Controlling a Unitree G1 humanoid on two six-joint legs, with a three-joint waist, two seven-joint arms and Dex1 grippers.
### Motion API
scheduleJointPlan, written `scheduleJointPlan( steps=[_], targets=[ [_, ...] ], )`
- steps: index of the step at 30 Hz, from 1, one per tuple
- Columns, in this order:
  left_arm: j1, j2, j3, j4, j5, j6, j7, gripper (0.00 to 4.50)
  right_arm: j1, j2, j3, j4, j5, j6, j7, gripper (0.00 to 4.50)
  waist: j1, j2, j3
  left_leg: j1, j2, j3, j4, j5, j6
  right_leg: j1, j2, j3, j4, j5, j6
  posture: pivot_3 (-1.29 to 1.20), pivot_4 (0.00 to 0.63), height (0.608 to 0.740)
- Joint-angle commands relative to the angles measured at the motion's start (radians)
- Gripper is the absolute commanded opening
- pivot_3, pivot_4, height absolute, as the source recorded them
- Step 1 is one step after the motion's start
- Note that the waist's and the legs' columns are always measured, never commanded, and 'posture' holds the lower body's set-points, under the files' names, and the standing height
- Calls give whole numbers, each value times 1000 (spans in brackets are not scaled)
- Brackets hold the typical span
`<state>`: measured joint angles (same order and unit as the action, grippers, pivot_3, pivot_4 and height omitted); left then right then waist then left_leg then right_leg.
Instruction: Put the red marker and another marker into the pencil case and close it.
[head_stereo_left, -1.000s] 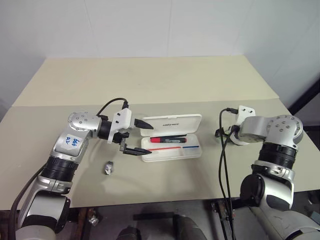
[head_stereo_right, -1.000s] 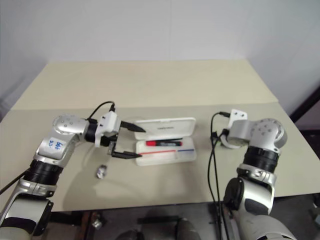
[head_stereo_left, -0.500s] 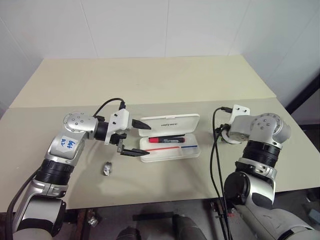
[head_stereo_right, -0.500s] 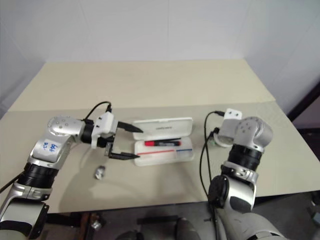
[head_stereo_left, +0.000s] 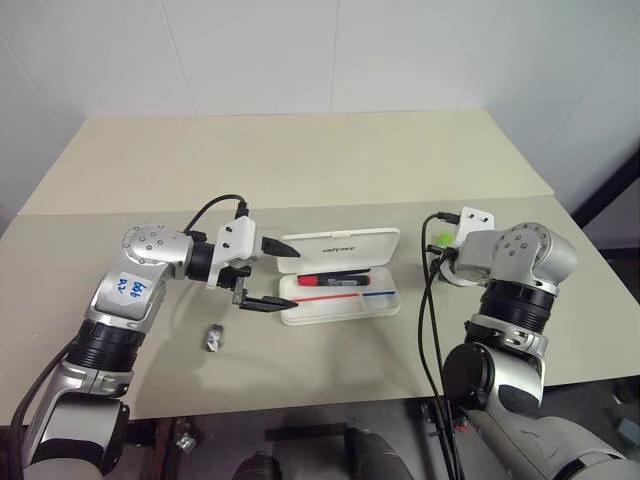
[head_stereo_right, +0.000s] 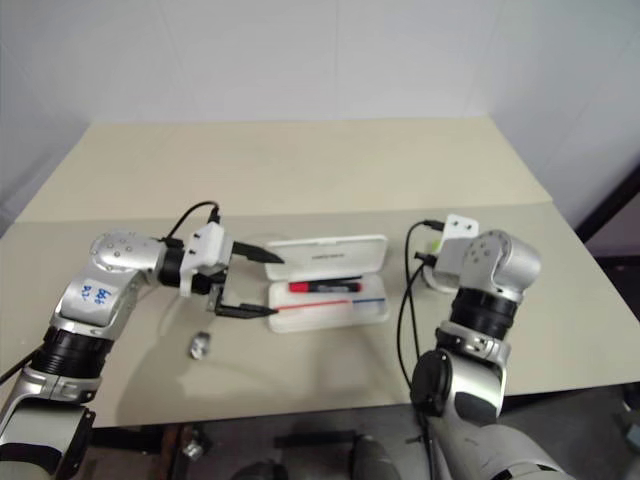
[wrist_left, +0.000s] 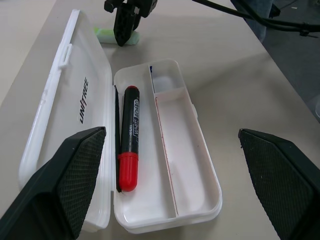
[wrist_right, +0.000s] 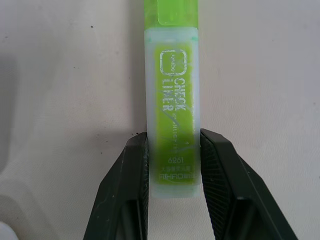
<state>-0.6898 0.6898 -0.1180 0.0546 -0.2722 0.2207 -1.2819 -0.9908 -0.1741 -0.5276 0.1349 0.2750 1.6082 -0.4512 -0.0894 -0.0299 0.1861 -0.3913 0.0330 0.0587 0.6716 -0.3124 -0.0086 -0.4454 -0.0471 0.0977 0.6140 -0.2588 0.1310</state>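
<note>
Beige table (head_stereo_left: 300, 170): right tool (wrist_right: 172, 165) pinches green marker (wrist_right: 172, 110), cap cut off; left tool (head_stereo_left: 268, 275) spread.

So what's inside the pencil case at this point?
The open pencil case holds the red marker in the compartment nearest the lid; the other compartments look empty. The green marker lies outside on the table, between the right gripper fingers.

The pencil case (wrist_left: 165, 150) is seen to be of smooth, slightly glossy white plastic, and the red marker (wrist_left: 129, 137) in it of shiny plastic with printed lettering. The light green marker (wrist_right: 173, 115) is made of translucent plastic with a frosted label. The worktop (head_stereo_left: 300, 160) is given a matt, smooth beige surface; finger pads (wrist_left: 70, 175) are finely textured black.
</note>
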Motion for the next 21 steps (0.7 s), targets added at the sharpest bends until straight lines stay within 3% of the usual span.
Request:
scheduleJointPlan(
  steps=[1,7,10,19,21],
  targets=[
    [1,14,30,-16,-20,0,1,4500,22,-114,59,-46,-34,-48,74,1071,6,0,0,0,0,0,-1,0,0,0,0,0,-1,0,0,0,150,740],
    [-9,11,26,4,-19,-13,-7,4500,106,-253,209,-115,9,-185,315,1071,1,0,0,0,0,3,-7,0,0,0,0,0,-8,0,0,0,150,740],
    [-25,9,29,32,-15,-30,-13,4500,177,-347,278,-176,14,-361,476,1071,3,0,0,0,1,4,-8,0,0,-1,1,0,-7,0,0,0,150,740],
    [-70,-22,99,70,-86,5,13,4500,282,-412,242,-252,30,-699,650,1071,8,1,0,-1,0,7,-5,0,0,-1,1,0,-6,0,1,0,150,740],
    [-71,-19,110,61,-106,25,4,4500,286,-419,228,-259,105,-740,769,1071,7,1,0,0,0,7,-5,0,0,-1,1,0,-6,0,1,0,150,740]
  ],
)
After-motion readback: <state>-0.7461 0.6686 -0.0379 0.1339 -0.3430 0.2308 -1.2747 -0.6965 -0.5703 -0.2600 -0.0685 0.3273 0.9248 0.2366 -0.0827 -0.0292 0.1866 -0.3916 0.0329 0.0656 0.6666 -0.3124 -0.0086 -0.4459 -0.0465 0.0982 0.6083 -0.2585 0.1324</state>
